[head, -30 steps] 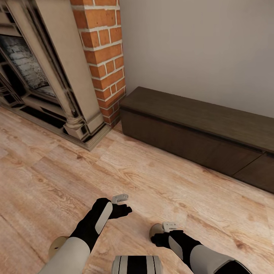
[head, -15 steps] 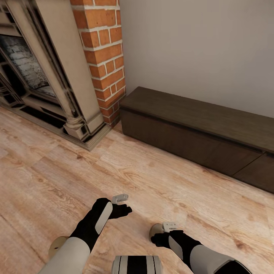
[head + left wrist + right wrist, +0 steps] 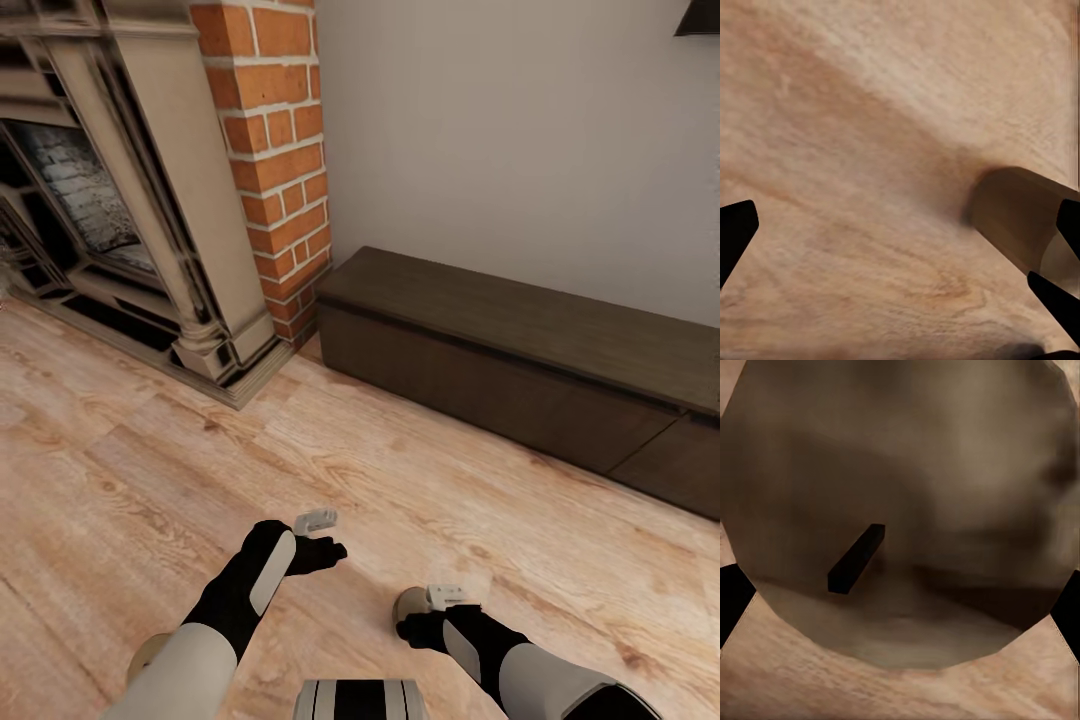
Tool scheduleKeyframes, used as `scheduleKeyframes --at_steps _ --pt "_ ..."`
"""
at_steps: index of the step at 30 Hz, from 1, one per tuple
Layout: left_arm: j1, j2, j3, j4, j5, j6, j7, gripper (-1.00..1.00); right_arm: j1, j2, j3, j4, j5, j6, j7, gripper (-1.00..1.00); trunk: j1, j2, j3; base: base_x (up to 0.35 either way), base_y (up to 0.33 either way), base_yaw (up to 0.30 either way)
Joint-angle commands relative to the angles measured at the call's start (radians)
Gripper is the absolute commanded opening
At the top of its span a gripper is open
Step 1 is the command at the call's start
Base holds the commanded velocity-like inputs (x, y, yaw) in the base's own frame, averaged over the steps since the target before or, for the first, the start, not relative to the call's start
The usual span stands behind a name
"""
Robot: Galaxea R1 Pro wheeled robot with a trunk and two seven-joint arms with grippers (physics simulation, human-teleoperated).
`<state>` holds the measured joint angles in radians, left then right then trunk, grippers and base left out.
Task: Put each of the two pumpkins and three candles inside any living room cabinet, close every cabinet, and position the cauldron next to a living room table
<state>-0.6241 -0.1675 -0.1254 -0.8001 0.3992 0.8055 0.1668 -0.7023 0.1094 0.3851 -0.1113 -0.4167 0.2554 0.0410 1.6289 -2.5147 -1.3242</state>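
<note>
A tan candle (image 3: 900, 510) sits right under the right gripper (image 3: 425, 625): the right wrist view looks straight down on its round top, with the short dark wick (image 3: 856, 558) lying across it and a black fingertip (image 3: 733, 596) at each side, the jaws apart around the candle; whether they press on it I cannot tell. From the head view only a beige sliver of this candle shows beside the right wrist, low on the wooden floor (image 3: 120, 470). The left wrist view catches the same candle (image 3: 1020, 217) standing upright on the floor, next to one dark fingertip, with the left jaws wide apart and holding nothing. The left gripper (image 3: 325, 550) hovers low over the floor. Beyond them the long dark-brown cabinet (image 3: 520, 370) stands closed against the wall, just beside the brick column (image 3: 275, 160) of the fireplace (image 3: 110, 210). No writing is readable anywhere.
</note>
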Motion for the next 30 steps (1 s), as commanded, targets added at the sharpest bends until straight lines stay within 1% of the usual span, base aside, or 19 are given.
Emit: scheduleKeyframes --at_steps 1,19,27,30 --pt "0.0 0.0 -0.002 -0.001 0.01 0.003 0.01 1.0 0.0 0.0 0.009 0.0 -0.01 0.004 0.0 -1.0 -0.001 0.0 0.003 0.0 0.0 0.0" --pt "0.0 0.001 -0.002 0.002 0.008 0.003 0.011 1.0 0.0 0.0 0.008 -0.002 -0.01 0.005 -0.002 -1.0 -0.009 0.004 0.074 0.0 0.0 -0.006" --pt "-0.001 0.006 0.0 0.008 0.005 0.003 0.011 1.0 -0.001 -0.003 0.001 -0.008 -0.01 0.008 -0.007 -1.0 -0.012 0.006 0.113 0.0 0.0 -0.18" --pt "0.0 0.01 0.002 0.01 0.004 0.004 0.011 1.0 -0.002 -0.004 0.001 -0.024 -0.01 0.012 -0.009 -1.0 -0.014 0.007 0.128 0.0 0.0 -0.215"
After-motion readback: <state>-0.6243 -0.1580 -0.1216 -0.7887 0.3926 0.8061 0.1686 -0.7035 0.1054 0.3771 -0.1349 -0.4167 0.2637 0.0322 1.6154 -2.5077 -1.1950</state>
